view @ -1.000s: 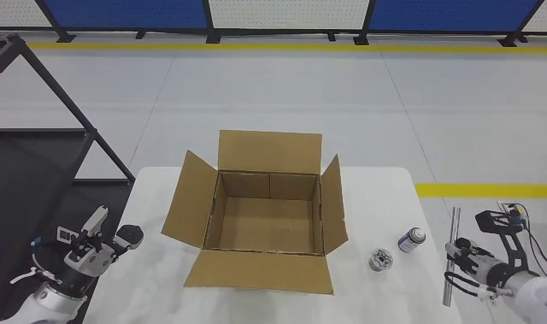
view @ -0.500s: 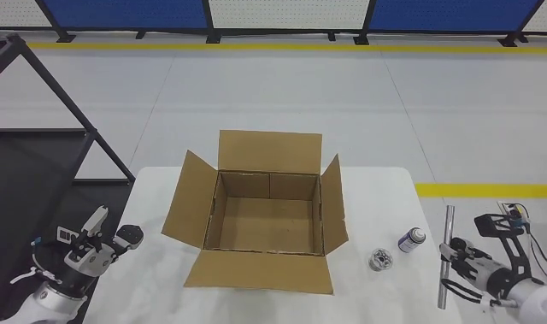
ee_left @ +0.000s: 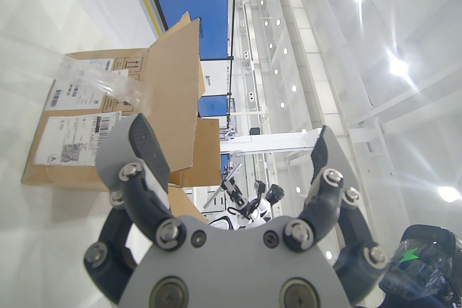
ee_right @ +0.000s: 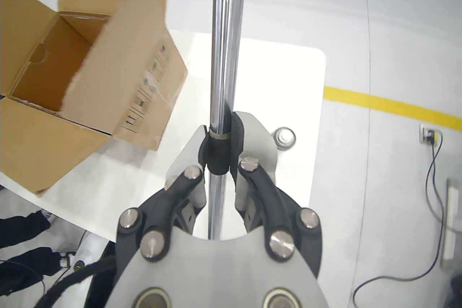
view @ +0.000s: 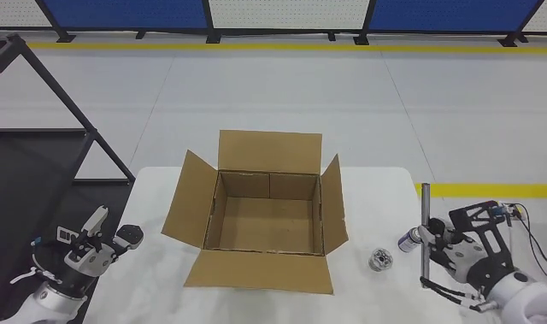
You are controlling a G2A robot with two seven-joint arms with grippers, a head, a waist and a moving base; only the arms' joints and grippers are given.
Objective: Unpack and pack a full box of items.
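Note:
An open cardboard box [view: 265, 226] stands in the middle of the white table [view: 380, 196], its inside bare and all flaps spread; it also shows as the box [ee_right: 90, 46] and the box [ee_left: 108, 107]. My right gripper [ee_right: 218, 150] is shut on a shiny metal rod [ee_right: 226, 46]. From above, the rod [view: 425, 209] and right gripper [view: 434, 238] hang over the table's right side, right of the box. My left gripper [ee_left: 234, 150] is open and holds nothing. It sits at the table's left edge, the left gripper [view: 92, 230] apart from the box.
A small bottle [view: 412, 238] stands just beside the rod, and its cap [ee_right: 284, 138] sits below the right gripper. A small round item [view: 380, 258] lies between bottle and box. A dark metal rack [view: 51, 110] stands left of the table.
My right arm has carried the rod leftward from beyond the table's right edge to over the bottle, and the rod has swung more upright. The left arm has stayed still.

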